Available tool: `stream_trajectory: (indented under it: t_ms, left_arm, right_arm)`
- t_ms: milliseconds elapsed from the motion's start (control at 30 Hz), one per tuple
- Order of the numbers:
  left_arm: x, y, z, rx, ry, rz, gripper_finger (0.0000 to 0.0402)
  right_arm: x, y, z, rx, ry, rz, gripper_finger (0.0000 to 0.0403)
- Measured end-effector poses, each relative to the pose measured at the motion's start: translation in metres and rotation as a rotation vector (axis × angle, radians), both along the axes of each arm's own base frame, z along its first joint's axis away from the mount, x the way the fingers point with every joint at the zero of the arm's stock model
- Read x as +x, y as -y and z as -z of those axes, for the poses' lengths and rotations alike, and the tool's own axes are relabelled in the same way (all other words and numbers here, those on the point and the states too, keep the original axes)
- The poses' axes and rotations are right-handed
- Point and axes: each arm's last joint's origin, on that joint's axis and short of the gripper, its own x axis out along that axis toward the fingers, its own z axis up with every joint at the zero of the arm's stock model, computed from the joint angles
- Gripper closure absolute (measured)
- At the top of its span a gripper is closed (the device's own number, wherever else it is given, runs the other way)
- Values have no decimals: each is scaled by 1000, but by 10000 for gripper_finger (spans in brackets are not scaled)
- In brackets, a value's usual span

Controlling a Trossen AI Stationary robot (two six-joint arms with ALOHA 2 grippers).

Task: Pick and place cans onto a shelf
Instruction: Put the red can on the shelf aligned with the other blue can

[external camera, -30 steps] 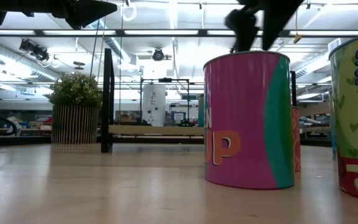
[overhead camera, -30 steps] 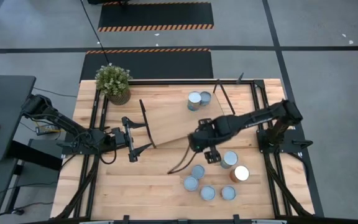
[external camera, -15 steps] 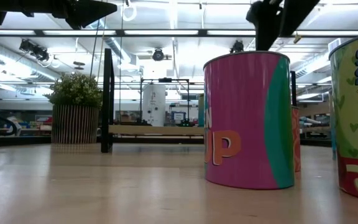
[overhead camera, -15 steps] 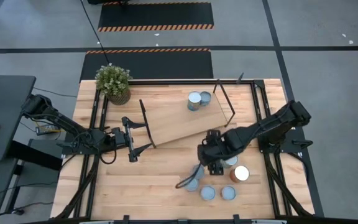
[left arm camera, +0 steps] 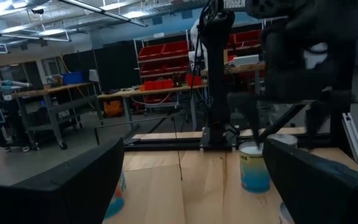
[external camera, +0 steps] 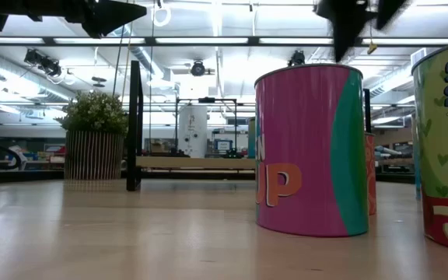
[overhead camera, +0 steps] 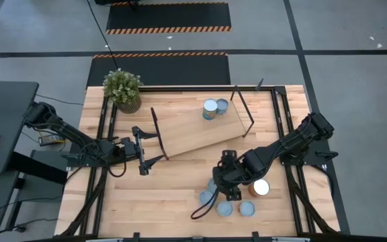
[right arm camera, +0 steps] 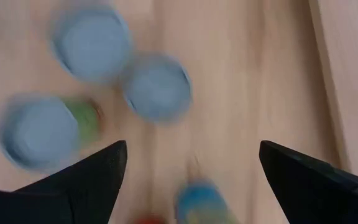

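Observation:
Two cans (overhead camera: 215,107) stand on the shelf (overhead camera: 193,131), a light-wood board with black end frames. Several more cans (overhead camera: 224,208) stand on the table at the near right, one of them white-topped (overhead camera: 261,187). My right gripper (overhead camera: 227,187) hangs open above this group and touches none; its wrist view (right arm camera: 192,149) looks down on blurred silvery-blue tops (right arm camera: 157,87). The low view shows a pink and green can (external camera: 309,148) and a yellow-green can (external camera: 446,148) close up. My left gripper (overhead camera: 152,149) waits open and empty by the shelf's left frame.
A potted green plant (overhead camera: 123,89) stands at the table's far left corner, beside the shelf. Black metal rails (overhead camera: 99,168) run along both sides of the table. Bare wood (overhead camera: 153,195) lies between the left arm and the cans.
My right gripper has gone from the shelf's near edge toward the table's near edge and now hangs over the group of cans. The cans and the shelf have stayed where they were.

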Motion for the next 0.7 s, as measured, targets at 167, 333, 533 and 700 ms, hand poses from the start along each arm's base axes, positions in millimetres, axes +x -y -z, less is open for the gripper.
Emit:
stream_trajectory:
  t_ms: [167, 333, 533, 700]
  left_arm:
    - [0, 0, 0, 1, -1, 0, 13]
    - [0, 0, 0, 1, -2, 0, 13]
    - [0, 0, 0, -1, 2, 0, 13]
    - [0, 0, 0, -7, 3, 1, 13]
  right_arm:
    - [-18, 2, -1, -20, -143, 102, 29]
    - [-29, -11, -2, 46, -205, 160, 29]
    - [-37, -47, 5, 78, -86, 65, 29]
    - [-48, -70, 24, 54, 6, -37, 29]
